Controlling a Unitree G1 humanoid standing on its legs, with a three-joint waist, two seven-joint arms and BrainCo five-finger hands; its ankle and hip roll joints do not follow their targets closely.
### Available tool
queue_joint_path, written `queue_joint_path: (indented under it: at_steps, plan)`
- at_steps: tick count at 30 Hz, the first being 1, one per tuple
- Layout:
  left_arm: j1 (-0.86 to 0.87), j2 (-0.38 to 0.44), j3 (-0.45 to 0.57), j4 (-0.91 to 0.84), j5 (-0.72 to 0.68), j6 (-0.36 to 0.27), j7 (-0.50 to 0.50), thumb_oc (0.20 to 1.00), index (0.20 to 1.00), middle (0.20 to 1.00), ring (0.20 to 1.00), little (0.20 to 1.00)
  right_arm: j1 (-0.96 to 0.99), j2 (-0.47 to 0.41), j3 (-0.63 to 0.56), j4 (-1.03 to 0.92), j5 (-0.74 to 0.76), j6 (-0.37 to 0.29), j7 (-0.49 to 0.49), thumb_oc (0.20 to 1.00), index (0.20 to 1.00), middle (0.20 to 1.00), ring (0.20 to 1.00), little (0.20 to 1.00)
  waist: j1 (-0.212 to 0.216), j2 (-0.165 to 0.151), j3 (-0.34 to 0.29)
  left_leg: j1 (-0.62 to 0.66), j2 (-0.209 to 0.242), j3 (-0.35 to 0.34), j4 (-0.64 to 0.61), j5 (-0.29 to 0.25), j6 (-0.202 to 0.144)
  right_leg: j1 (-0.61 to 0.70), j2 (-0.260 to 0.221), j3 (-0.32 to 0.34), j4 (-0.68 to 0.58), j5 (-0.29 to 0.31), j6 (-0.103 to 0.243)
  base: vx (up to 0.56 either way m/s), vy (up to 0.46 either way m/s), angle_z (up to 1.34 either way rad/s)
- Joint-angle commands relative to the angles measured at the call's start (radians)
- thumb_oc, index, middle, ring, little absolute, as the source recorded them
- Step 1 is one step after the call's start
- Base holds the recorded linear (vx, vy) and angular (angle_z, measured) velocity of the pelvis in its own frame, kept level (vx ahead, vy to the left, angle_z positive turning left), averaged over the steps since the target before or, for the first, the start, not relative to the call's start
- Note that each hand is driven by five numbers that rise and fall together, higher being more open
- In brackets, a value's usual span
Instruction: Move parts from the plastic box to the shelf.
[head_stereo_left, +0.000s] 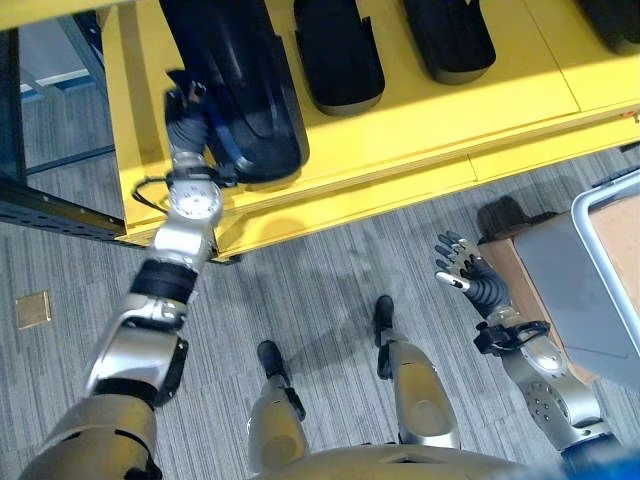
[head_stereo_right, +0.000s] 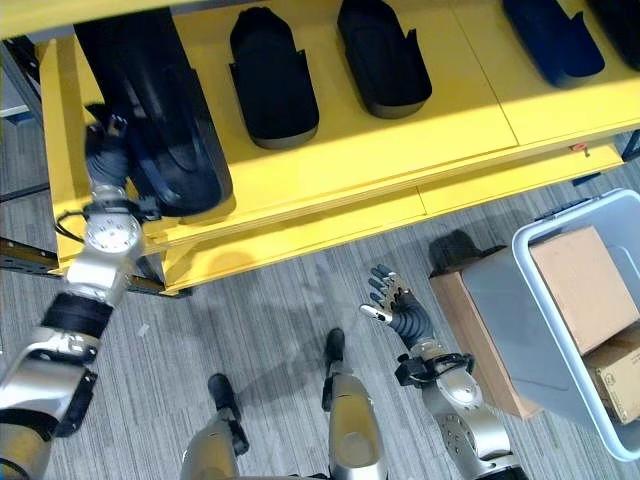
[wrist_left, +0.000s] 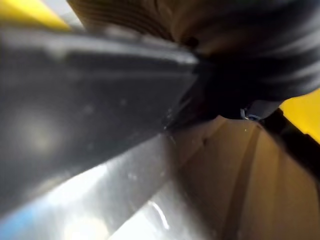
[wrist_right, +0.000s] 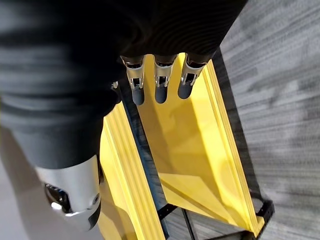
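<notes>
A large black moulded part (head_stereo_left: 245, 90) lies on the left end of the yellow shelf (head_stereo_right: 400, 160). My left hand (head_stereo_left: 186, 118) is against that part's left edge near the shelf front; the left wrist view has the dark part (wrist_left: 90, 110) pressed up close. My right hand (head_stereo_right: 393, 297) hangs open over the carpet, fingers spread and holding nothing; its straight fingers (wrist_right: 159, 85) appear in the right wrist view. The grey-blue plastic box (head_stereo_right: 520, 320) stands tilted at the right, with cardboard boxes (head_stereo_right: 585, 285) inside.
Several more black parts (head_stereo_right: 272, 85) lie in a row along the shelf. A brown carton (head_stereo_right: 470, 320) sits under the plastic box's near side. A dark metal frame (head_stereo_left: 50, 205) stands left of the shelf, and a brass plate (head_stereo_left: 33, 308) is set in the carpet.
</notes>
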Motion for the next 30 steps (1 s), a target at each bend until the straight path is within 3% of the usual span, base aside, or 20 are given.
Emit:
queue_joint_path:
  at_steps: [1,13,23,30]
  plan:
    - [-0.111,0.067,-0.016,0.045,-0.075,-0.048,0.022,0.2,0.2,0.2,0.2,0.2,0.005,-0.008,-0.001,-0.065,0.023,-0.043,0.002,1.0,1.0,1.0,1.0,1.0,-0.002,-0.02,-0.044,-0.091,0.06,-0.053,0.211,-0.065,-0.026,-0.053,-0.111,0.045,0.148,-0.037,0.118,-0.04,0.028,0.03]
    - [-0.384,0.152,-0.15,0.347,-0.196,-0.013,-0.03,0.2,0.2,0.2,0.2,0.2,-0.017,-0.019,0.008,-0.04,0.021,-0.047,-0.014,1.0,1.0,1.0,1.0,1.0,-0.009,-0.029,-0.021,-0.222,0.064,-0.085,0.329,-0.109,-0.019,-0.142,-0.128,0.041,0.22,-0.061,0.126,0.01,0.008,0.05]
    - [-0.408,0.142,-0.12,0.437,-0.315,-0.017,-0.047,0.2,0.2,0.2,0.2,0.2,-0.025,-0.009,0.021,-0.023,0.036,-0.053,-0.025,1.0,1.0,1.0,1.0,1.0,0.003,-0.053,-0.006,-0.266,0.051,-0.099,0.35,-0.127,-0.008,-0.148,-0.126,0.037,0.2,-0.052,0.13,0.04,0.02,0.06]
    - [-0.407,0.161,-0.122,0.472,-0.282,0.006,-0.048,0.2,0.2,0.2,0.2,0.2,-0.017,-0.003,0.028,-0.017,0.044,-0.056,-0.024,1.0,1.0,1.0,1.0,1.0,0.005,-0.071,-0.007,-0.285,0.048,-0.102,0.36,-0.135,-0.006,-0.151,-0.119,0.038,0.181,-0.044,0.126,0.01,0.004,0.03]
